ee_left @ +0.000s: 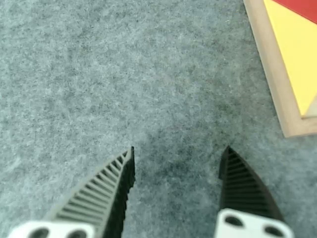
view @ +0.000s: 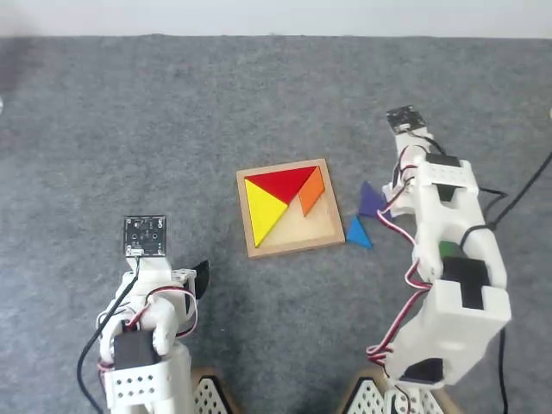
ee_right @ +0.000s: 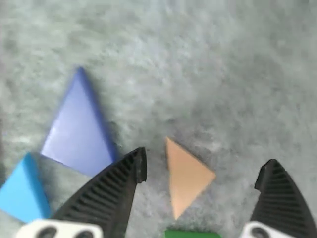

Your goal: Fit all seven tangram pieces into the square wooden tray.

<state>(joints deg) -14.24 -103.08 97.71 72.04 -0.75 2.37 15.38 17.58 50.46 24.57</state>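
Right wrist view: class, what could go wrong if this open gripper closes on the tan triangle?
The right gripper hangs open over the tan triangle, but one finger sits beside the purple triangle and might nudge it. The flat piece could slip from its grip. The green piece nearby might get pushed.

A: High view?
B: Fixed overhead, far off, looking down on the square wooden tray [view: 297, 247].
A: Wrist views?
B: Low, close to the grey carpet [ee_left: 99, 74]. Left shares the tray's corner; right shares the violet-blue triangle [ee_right: 79, 129] and light-blue triangle [ee_right: 22, 191] beside the tray.
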